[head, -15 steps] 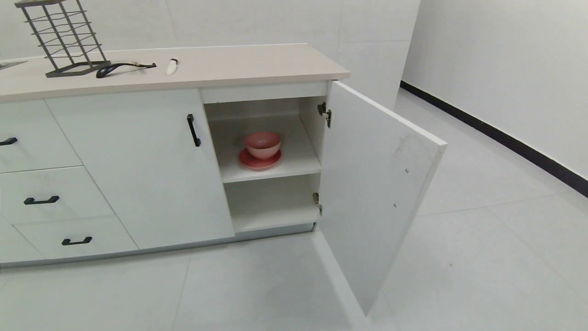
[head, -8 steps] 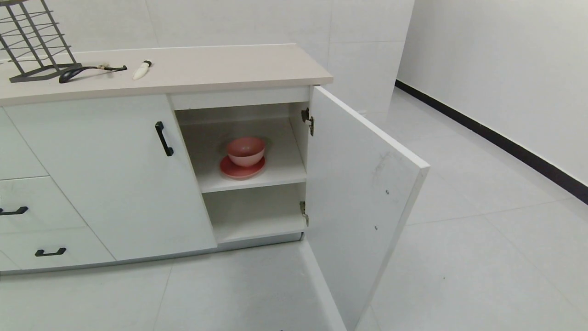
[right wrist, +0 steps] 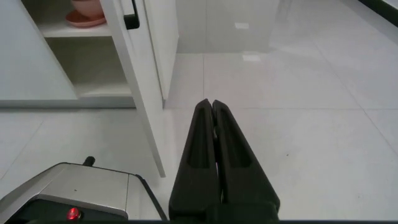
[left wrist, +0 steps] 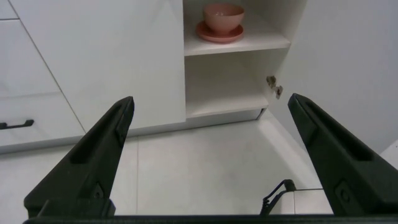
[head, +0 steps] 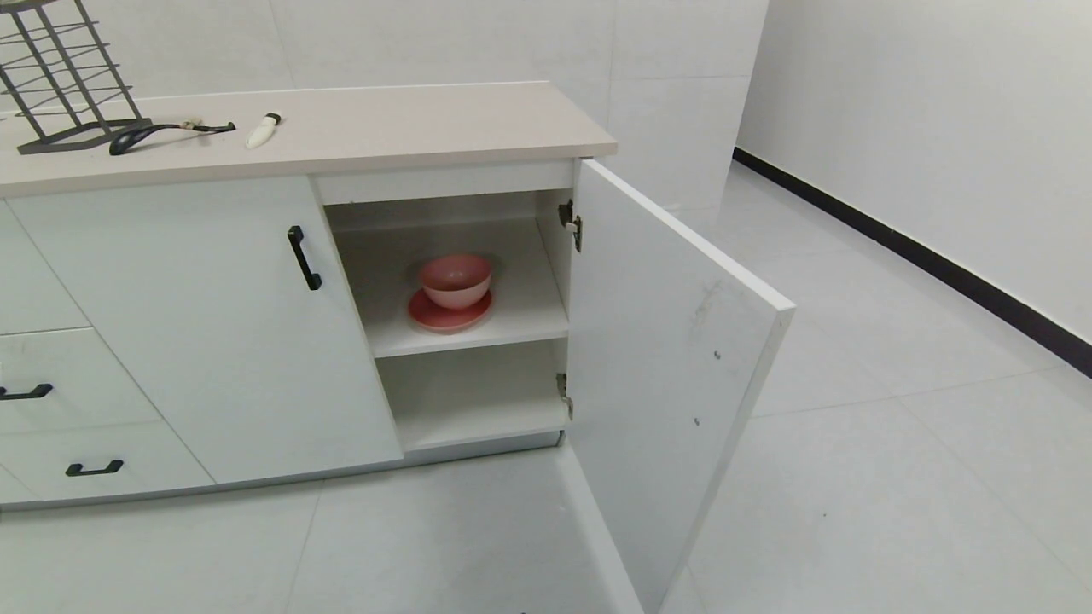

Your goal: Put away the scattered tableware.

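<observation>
I am holding my left gripper (left wrist: 208, 155) wide open above the floor, facing the cupboard (head: 205, 324), with nothing between its fingers. My right gripper (right wrist: 212, 109) is hanging with its fingers pressed flat together, gripping nothing, near the open door (head: 665, 341). A pink bowl (head: 455, 280) is sitting on a pink plate (head: 431, 317) on the upper shelf (head: 520, 320). On the counter (head: 409, 128), a black utensil (head: 162, 130) and a small white one (head: 263, 130) are lying beside a wire rack (head: 60, 77).
</observation>
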You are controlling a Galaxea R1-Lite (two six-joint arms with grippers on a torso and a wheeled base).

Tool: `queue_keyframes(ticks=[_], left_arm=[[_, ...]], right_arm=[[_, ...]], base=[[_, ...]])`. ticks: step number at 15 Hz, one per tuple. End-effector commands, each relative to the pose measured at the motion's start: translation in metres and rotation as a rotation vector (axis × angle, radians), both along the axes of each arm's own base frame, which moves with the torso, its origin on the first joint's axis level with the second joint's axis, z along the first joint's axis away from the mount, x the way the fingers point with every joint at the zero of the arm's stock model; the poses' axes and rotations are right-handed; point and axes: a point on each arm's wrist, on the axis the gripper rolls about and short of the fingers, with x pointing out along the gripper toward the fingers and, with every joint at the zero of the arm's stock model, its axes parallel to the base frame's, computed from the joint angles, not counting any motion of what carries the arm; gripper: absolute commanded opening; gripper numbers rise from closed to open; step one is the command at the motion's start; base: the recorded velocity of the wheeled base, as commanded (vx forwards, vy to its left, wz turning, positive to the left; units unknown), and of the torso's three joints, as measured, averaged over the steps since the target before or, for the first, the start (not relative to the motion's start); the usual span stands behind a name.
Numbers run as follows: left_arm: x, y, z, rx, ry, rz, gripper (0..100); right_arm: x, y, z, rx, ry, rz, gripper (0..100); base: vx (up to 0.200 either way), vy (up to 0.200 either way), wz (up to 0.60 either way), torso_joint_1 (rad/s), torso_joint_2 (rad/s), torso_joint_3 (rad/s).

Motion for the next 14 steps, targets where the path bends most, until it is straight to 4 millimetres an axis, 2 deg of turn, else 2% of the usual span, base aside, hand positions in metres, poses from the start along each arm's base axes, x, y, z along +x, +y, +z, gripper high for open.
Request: queue_keyframes(ticks=[1,3,5,7,11,12,13,14], left_arm=[[0.0,0.0,0.0,-0.003,-0.001,0.002,100],[0.0,0.0,0.0,-0.003,-0.001,0.002,100],[0.0,0.0,0.0,-0.005,-0.001,0.002,100],[0.0,0.0,0.0,0.0,0.0,0.001,100],[0.0,0.0,0.0,0.0,0.0,0.001,100],[0.0,0.0,0.0,-0.002,0.0,0.001,100],[0.0,0.0,0.0,-0.003,0.0,0.001,100],[0.0,0.0,0.0,-0.005,-0.001,0.001,100]], right_arm=[[0.0,0.0,0.0,-0.003,0.002,0.001,0],[0.001,0.0,0.005,0.006,-0.048,0.003,0],[-0.001,0.001,0.024,0.0,-0.239,0.014,0],[-0.001,0.003,0.032,-0.021,-0.249,0.129,0],[0.033,0.01,0.08,-0.026,-0.096,0.237,0],[0.046,0.012,0.086,-0.027,-0.072,0.253,0],[0.049,0.012,0.087,-0.027,-0.069,0.253,0],[0.069,0.015,0.089,-0.032,-0.057,0.258,0]], base=[[-0.2,0.0,0.0,0.002,0.01,0.002],[-0.1,0.0,0.0,0.004,0.0,-0.001],[0.0,0.0,0.0,0.0,0.0,0.0],[0.0,0.0,0.0,0.0,0.0,0.0],[0.0,0.0,0.0,0.0,0.0,0.0],[0.0,0.0,0.0,0.0,0.0,0.0],[0.0,0.0,0.0,0.0,0.0,0.0],[0.0,0.0,0.0,0.0,0.0,0.0]])
